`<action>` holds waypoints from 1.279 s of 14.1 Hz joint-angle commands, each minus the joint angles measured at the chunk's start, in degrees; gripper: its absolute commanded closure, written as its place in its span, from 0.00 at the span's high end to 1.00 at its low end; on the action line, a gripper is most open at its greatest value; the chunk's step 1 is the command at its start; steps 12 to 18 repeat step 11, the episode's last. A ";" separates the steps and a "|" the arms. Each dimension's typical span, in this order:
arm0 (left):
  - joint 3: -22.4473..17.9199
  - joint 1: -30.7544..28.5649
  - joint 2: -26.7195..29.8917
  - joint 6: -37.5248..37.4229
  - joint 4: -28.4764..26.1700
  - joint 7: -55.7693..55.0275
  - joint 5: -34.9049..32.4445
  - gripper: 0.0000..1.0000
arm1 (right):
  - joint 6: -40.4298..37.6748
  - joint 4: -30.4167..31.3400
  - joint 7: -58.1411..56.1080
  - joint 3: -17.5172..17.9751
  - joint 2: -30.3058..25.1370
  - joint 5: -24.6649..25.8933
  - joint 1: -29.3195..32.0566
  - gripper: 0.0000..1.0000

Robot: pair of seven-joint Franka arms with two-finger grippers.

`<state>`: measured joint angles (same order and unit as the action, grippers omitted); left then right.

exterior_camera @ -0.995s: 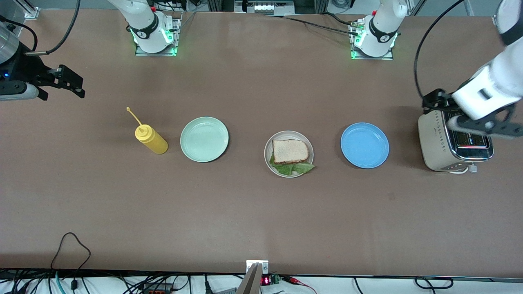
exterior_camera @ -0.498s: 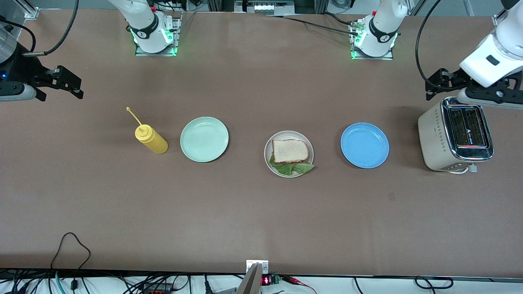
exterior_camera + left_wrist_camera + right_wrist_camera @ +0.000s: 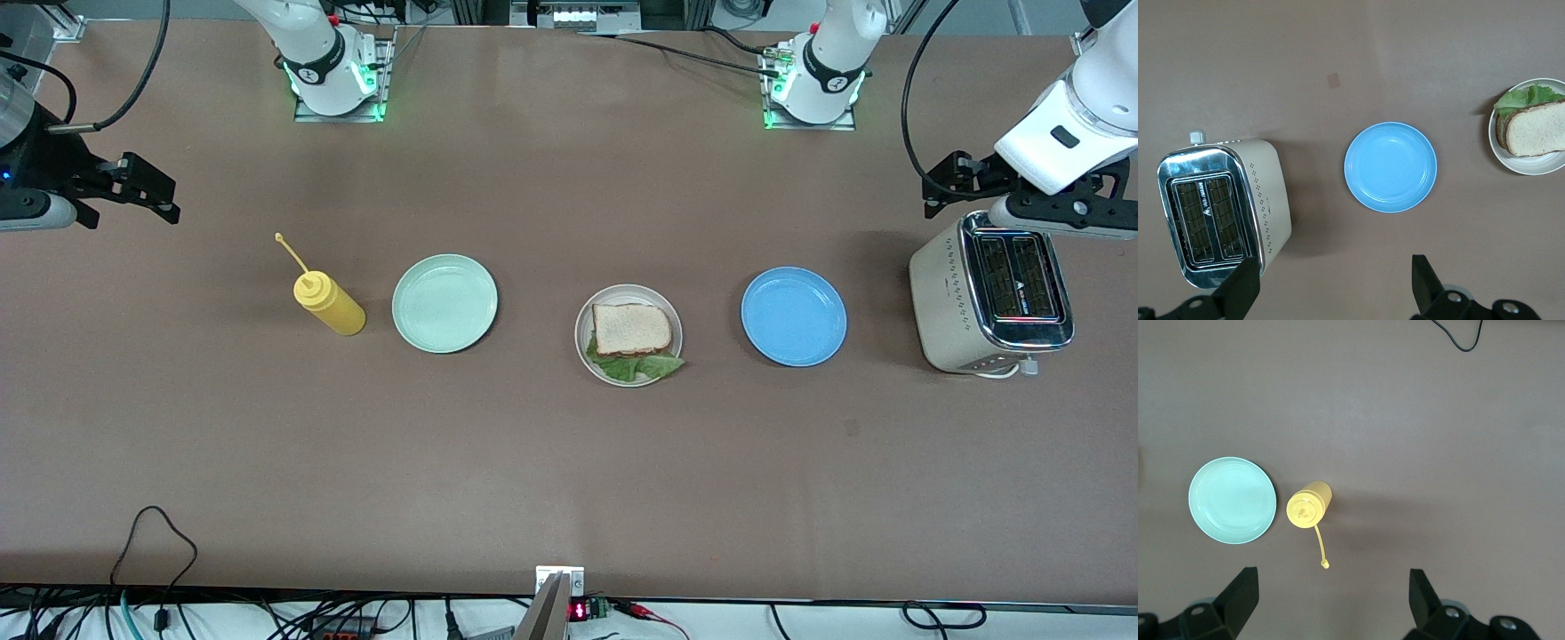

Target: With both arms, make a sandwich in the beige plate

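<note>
I see a yellow squeeze bottle (image 3: 330, 303) beside a mint-green plate (image 3: 444, 303), a blue plate (image 3: 794, 316), and a toaster (image 3: 989, 297) on the tabletop (image 3: 551, 462).

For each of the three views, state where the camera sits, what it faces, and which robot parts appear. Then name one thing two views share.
Front: high across the table, facing both arm bases; left gripper, right gripper.
Left wrist: looking down on toaster, blue plate; open fingers.
Right wrist: looking down on mustard bottle, mint-green plate; open fingers.
Shared: sandwich in front and left wrist.
</note>
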<state>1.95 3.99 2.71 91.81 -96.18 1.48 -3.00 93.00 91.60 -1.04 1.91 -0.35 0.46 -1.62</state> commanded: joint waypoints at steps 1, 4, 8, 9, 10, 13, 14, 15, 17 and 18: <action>-0.37 0.40 -0.86 -0.49 1.16 0.18 -0.69 1.00 | -1.24 -1.51 -0.54 0.11 0.53 0.69 0.21 1.00; 0.07 0.58 -1.12 -1.02 1.52 -0.34 -0.69 1.00 | -1.15 -1.51 -0.54 0.11 0.53 0.77 0.21 1.00; 0.16 0.58 -1.12 -1.28 1.69 -0.16 -0.77 1.00 | -1.24 -1.51 -0.63 0.11 0.53 0.78 0.21 1.00; 0.16 0.58 -1.12 -1.29 1.69 -0.16 -0.77 1.00 | -1.24 -1.51 -0.63 0.11 0.53 0.78 0.21 1.00; 0.16 0.58 -1.12 -1.29 1.69 -0.16 -0.77 1.00 | -1.15 -1.51 -0.63 0.11 0.53 0.78 0.21 1.00; 0.16 0.49 -1.12 -1.29 1.69 -0.08 -0.77 1.00 | -1.15 -1.51 -0.63 0.11 0.53 0.78 0.21 1.00; 0.16 0.49 -1.12 -1.29 1.69 -0.08 -0.77 1.00 | -1.15 -1.51 -0.63 0.11 0.53 0.78 0.21 1.00; 0.16 0.49 -1.12 -1.29 1.69 -0.08 -0.77 1.00 | -1.15 -1.51 -0.63 0.11 0.53 0.78 0.21 1.00; 0.16 0.49 -1.12 -1.29 1.69 -0.08 -0.77 1.00 | -1.15 -1.51 -0.63 0.11 0.53 0.78 0.21 1.00; 0.16 0.49 -1.12 -1.29 1.69 -0.08 -0.77 1.00 | -1.15 -1.51 -0.63 0.11 0.53 0.78 0.21 1.00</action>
